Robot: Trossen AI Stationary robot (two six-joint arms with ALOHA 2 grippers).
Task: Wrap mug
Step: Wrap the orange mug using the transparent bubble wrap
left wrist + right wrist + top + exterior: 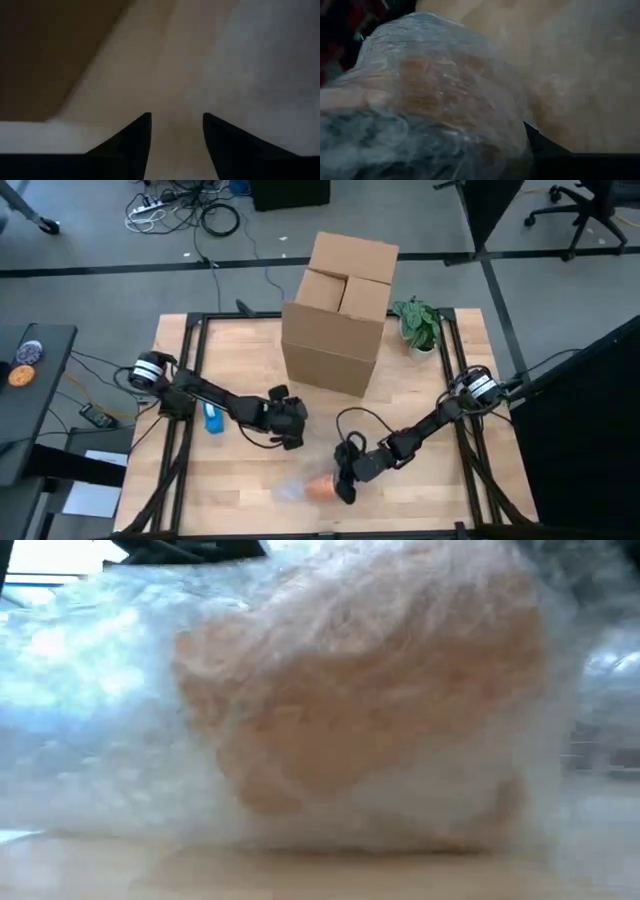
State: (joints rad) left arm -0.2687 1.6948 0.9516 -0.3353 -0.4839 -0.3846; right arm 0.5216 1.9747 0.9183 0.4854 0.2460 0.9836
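- The mug (320,487) appeared orange and lay on the bench (420,410), on the side of the cardboard box (338,315) nearer the front edge and well apart from it.
- The mug was enclosed in clear bubble wrap (292,490); a loose tail of wrap trailed off it on the side away from the right gripper.
- In the low view the mug (360,710) filled most of the picture as a pale orange mass behind cloudy film (90,700), resting on the wood.
- In the right wrist view the wrapped mug (430,95) lay directly against that gripper's dark finger (545,150), with the film creased over it.
- The right gripper (345,475) stood at the wrapped mug, touching the bundle; whether its fingers were closed on the wrap could not be told.
- The left gripper (290,425) sat between the box and the mug, clear of both; its fingers (130,145) stood parted with bare wood between them and held nothing.
- The cardboard box stood on the far half of the bench with its outer top flaps spread open; its contents could not be seen.
- A small potted plant (418,325) stood just beside the box on the right arm's side.
- A blue object (212,417) lay on the bench beside the left arm.
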